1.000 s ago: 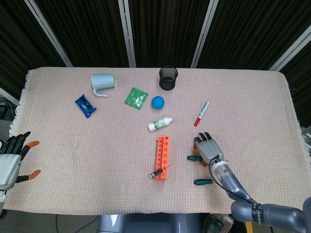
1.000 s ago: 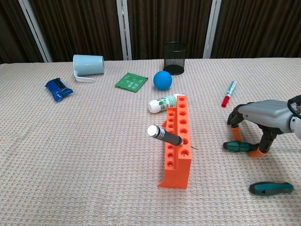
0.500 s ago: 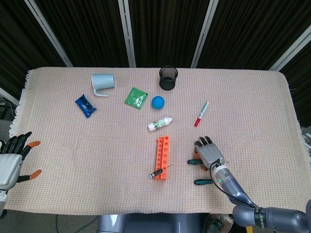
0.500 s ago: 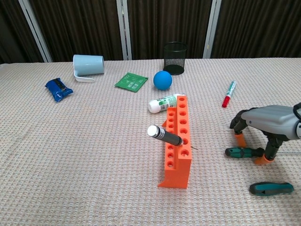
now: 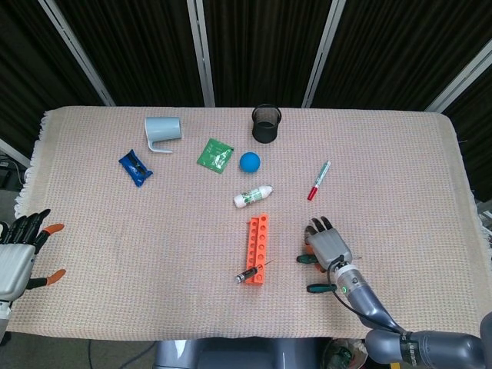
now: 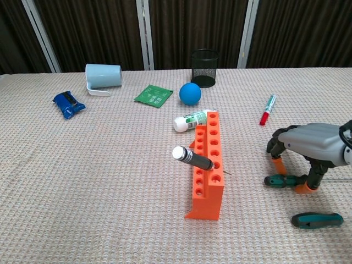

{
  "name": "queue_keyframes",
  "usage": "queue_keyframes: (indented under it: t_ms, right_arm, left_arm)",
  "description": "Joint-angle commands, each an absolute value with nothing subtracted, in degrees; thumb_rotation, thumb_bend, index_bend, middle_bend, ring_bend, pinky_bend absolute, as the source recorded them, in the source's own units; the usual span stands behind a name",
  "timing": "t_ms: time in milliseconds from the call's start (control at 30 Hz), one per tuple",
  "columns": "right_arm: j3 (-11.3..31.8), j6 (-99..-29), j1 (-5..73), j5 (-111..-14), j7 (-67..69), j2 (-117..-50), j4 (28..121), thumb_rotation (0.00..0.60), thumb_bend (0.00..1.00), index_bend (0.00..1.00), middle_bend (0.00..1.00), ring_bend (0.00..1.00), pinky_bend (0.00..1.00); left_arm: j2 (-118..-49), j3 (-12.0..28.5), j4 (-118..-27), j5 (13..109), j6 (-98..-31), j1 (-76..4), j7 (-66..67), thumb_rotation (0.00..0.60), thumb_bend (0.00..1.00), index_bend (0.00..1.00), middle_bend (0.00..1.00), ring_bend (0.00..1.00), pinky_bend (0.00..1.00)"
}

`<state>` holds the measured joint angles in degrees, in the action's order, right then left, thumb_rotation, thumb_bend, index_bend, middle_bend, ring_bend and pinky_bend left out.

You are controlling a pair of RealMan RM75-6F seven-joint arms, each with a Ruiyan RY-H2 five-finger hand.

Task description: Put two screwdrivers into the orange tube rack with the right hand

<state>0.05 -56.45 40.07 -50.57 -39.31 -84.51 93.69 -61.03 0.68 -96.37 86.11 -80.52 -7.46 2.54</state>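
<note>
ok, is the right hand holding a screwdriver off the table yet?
No, in the chest view the right hand arches over a green screwdriver that lies flat on the table.

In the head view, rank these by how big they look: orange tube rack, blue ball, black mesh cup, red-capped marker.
Largest to smallest, as they look:
1. orange tube rack
2. black mesh cup
3. blue ball and red-capped marker: unsure, since the marker is longer but far thinner.

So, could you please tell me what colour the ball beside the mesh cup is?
Blue; the ball shows best in the chest view.
</note>
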Motion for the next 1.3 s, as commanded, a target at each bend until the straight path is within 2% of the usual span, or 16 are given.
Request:
queue_keyframes:
  t_ms: [33,267,433,633,833,1000,1300]
  right_arm:
    - [0.0,-57.1,40.4,-50.2,-40.5,-85.0,93.6,0.6,0.19,0.52,0.18,0.0,0.0]
    - [0.0,-57.2,41.2,-48.3,-42.9,-85.8,92.9,0.6,0.23,0.53,0.19,0.0,0.0]
    - [0.0,-57.8,41.4,-47.9,-43.9,-86.4,92.4,0.6,0.37,0.59,0.22,0.0,0.0]
    - [1.7,-59.5,40.8,-50.3,-40.8,-84.5,94.9,0.6,0.41,0.63,0.25,0.0,0.0]
    - [7.8,-56.7,38.6,-51.1,-24.4,-77.6,102.4,0.6,0.41,0.64,0.25,0.0,0.0]
    - [14.1,-49.1,36.1,-52.8,-4.4,-69.6,107.1,0.6,0.42,0.64,0.25,0.0,0.0]
    - [23.6,-37.0,31.9,-59.3,26.6,-61.3,110.2,0.6,0.41,0.64,0.25,0.0,0.0]
  left_arm:
    - [-61.0,0.7,-96.3,86.1,-80.5,-7.4,2.5,0.6,0.11,0.22,0.0,0.0,0.0]
    - [-61.1,0.5,-96.0,85.7,-80.4,-7.3,2.1,0.6,0.11,0.22,0.0,0.0,0.0]
    - [-61.1,0.5,-95.6,85.7,-80.6,-7.1,1.7,0.6,0.11,0.22,0.0,0.0,0.0]
    - [-61.1,0.6,-95.5,85.9,-81.0,-7.0,1.3,0.6,0.11,0.22,0.0,0.0,0.0]
    - [-60.8,0.6,-95.7,86.2,-81.5,-6.9,1.2,0.6,0.11,0.22,0.0,0.0,0.0]
    - [-60.4,0.6,-96.4,86.6,-82.0,-6.7,1.5,0.6,0.11,0.22,0.0,0.0,0.0]
    - [-59.6,0.3,-98.1,87.5,-82.6,-6.6,2.7,0.6,0.11,0.22,0.0,0.0,0.0]
